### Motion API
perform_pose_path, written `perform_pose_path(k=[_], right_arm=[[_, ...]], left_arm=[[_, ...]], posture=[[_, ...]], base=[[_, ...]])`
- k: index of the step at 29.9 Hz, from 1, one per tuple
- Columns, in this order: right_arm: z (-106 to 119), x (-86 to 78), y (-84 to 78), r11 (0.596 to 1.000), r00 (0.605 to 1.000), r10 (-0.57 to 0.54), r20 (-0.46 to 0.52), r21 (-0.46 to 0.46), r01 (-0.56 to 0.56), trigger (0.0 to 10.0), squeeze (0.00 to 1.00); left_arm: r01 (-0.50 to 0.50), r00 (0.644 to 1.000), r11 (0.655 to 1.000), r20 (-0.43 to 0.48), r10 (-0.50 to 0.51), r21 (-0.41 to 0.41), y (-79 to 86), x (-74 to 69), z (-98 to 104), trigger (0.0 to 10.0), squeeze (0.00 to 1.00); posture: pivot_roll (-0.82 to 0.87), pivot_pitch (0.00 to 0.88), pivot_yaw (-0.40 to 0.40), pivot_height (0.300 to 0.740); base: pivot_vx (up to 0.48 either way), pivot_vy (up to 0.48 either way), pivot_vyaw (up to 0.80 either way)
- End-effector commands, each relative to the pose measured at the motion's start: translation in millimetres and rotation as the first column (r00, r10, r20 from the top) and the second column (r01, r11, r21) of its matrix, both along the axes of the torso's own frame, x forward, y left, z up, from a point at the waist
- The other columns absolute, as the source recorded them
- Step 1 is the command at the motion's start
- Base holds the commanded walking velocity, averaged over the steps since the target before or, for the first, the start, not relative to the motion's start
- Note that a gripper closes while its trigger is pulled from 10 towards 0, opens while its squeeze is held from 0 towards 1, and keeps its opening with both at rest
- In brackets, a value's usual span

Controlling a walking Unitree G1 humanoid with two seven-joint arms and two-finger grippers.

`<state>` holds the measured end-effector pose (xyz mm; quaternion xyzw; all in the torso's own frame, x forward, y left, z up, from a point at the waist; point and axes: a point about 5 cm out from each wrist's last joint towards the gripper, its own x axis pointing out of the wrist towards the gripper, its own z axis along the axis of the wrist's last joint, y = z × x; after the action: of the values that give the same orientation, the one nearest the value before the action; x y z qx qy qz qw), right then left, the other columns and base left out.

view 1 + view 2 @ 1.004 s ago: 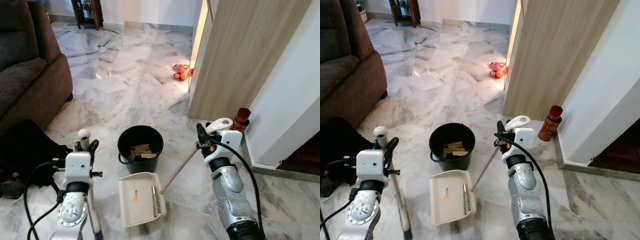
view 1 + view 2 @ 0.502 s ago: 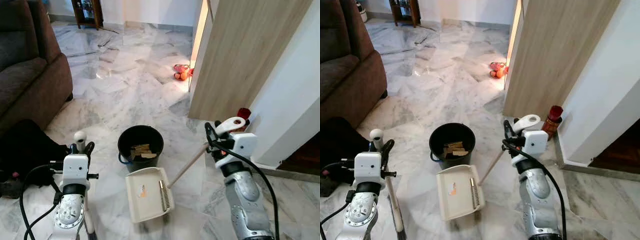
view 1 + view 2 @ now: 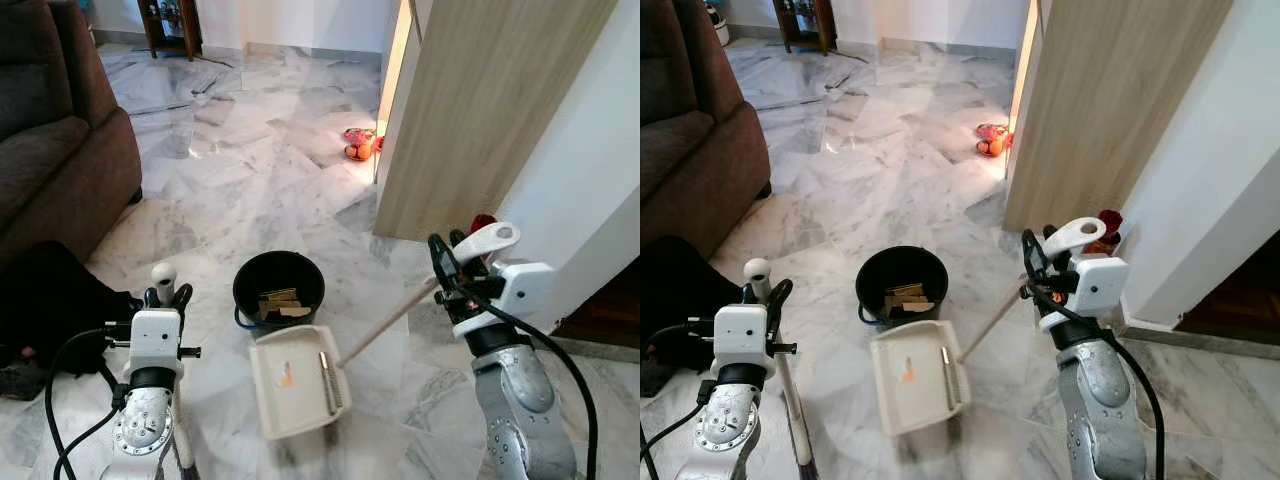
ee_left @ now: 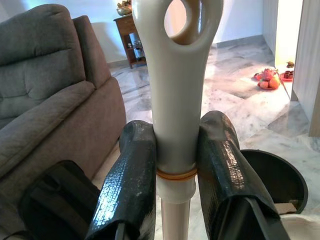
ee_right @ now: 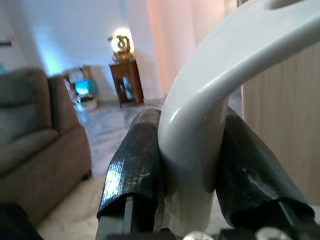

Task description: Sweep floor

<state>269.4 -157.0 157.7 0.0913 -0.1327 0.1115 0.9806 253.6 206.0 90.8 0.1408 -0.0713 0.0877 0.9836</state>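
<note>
Dustpan point(image 3: 295, 378) sits on the marble floor point(image 3: 250, 170) just in front of the black bucket point(image 3: 278, 292), right gripper point(image 3: 446, 268) clamped on its long handle point(image 3: 388, 321). Left gripper point(image 3: 163, 296) is squeezing the broom handle point(image 4: 175, 100), near the sofa point(image 3: 50, 150).

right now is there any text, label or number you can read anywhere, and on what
None can be read.
dustpan: a small orange mark on its tray, too small and blurred to read.
red-capped can by the wall: mostly hidden behind the right gripper, no label legible.
black bucket: no print visible.
</note>
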Motion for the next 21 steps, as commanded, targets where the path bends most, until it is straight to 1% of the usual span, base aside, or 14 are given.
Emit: perform_pose_path(k=[1, 3, 7, 10, 13, 15, 16, 21], right_arm=[[21.9, -0.7, 2.2, 0.999, 0.996, 0.009, 0.085, 0.045, -0.013, 10.0, 0.00], [30.2, -0.7, 5.3, 0.998, 0.994, 0.027, 0.106, 0.056, -0.033, 10.0, 0.00], [37.2, -1.1, 6.8, 0.997, 0.991, 0.043, 0.124, 0.054, -0.050, 10.0, 0.00], [46.6, -2.2, 7.4, 0.997, 0.988, 0.053, 0.144, 0.056, -0.061, 10.0, 0.00], [50.7, -2.5, 8.5, 0.996, 0.986, 0.059, 0.153, 0.054, -0.068, 10.0, 0.00], [55.6, -2.7, 8.7, 0.996, 0.984, 0.063, 0.164, 0.052, -0.073, 10.0, 0.00], [62.2, -2.6, 7.0, 0.996, 0.982, 0.057, 0.181, 0.052, -0.068, 10.0, 0.00], [68.7, -2.5, 6.1, 0.997, 0.979, 0.050, 0.196, 0.052, -0.061, 10.0, 0.00]], left_arm=[[0.016, 0.999, 1.000, 0.038, -0.016, 0.026, -3.8, 2.8, 6.0, 10.0, 0.00], [0.017, 0.999, 1.000, 0.037, -0.018, 0.026, -3.9, 2.6, 5.5, 10.0, 0.00], [0.015, 0.999, 1.000, 0.036, -0.016, 0.025, -3.6, 2.3, 5.1, 10.0, 0.00], [0.020, 0.999, 1.000, 0.039, -0.020, 0.020, -6.4, 2.8, 5.2, 10.0, 0.00], [0.024, 0.999, 1.000, 0.040, -0.025, 0.019, -7.9, 3.4, 5.4, 10.0, 0.00], [0.025, 0.999, 1.000, 0.041, -0.026, 0.018, -8.2, 3.6, 5.5, 10.0, 0.00], [0.025, 0.999, 1.000, 0.043, -0.026, 0.018, -8.1, 3.7, 5.6, 10.0, 0.00], [0.027, 0.999, 0.999, 0.044, -0.028, 0.017, -8.6, 4.0, 5.6, 10.0, 0.00]], posture=[[0.11, 0.072, -0.044, 0.740], [0.12, 0.072, -0.045, 0.740], [0.11, 0.073, -0.047, 0.740], [0.11, 0.073, -0.048, 0.740], [0.11, 0.072, -0.048, 0.740], [0.11, 0.072, -0.047, 0.740], [0.11, 0.072, -0.047, 0.740], [0.10, 0.071, -0.046, 0.740]], base=[[0.000, 0.000, 0.00], [0.000, 0.000, 0.00], [0.000, 0.000, 0.00], [0.000, 0.000, 0.00], [0.000, 0.000, 0.00], [0.000, 0.000, 0.00], [0.000, 0.000, 0.00], [0.000, 0.000, 0.00]])
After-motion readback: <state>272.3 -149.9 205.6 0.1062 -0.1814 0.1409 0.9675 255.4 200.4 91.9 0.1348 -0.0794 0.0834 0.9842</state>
